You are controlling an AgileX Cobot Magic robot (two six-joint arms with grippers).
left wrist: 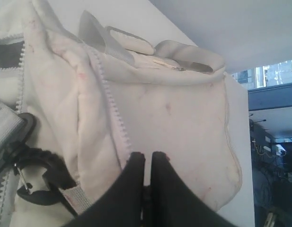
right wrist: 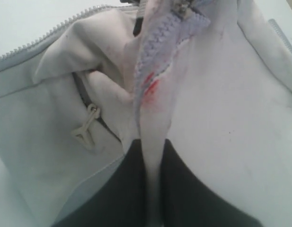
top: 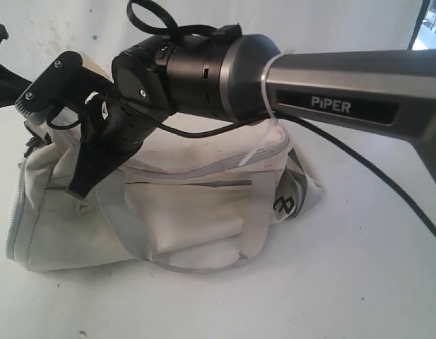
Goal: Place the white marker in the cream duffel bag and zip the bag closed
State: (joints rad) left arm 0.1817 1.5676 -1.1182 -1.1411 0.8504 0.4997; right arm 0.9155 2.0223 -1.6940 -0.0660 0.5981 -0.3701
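Pinching the zip edge (right wrist: 160, 49) of the bag (right wrist: 231, 123) in the right gripper (right wrist: 151, 149); holding the left gripper (left wrist: 148, 161) closed at the bag, grip unclear. Risking fabric slipping free on pulling.

Grey-silver R arm (top: 345, 85), black wrist sect. (top: 196, 67): stretching across to L side, bending down. Black two-finger R gripper (right wrist: 152, 145): jaws pinching fold of cream fabric duffel bag (right wrist: 231, 118). Black two-finger L gripper (left wrist: 146, 158): jaws pressing together.
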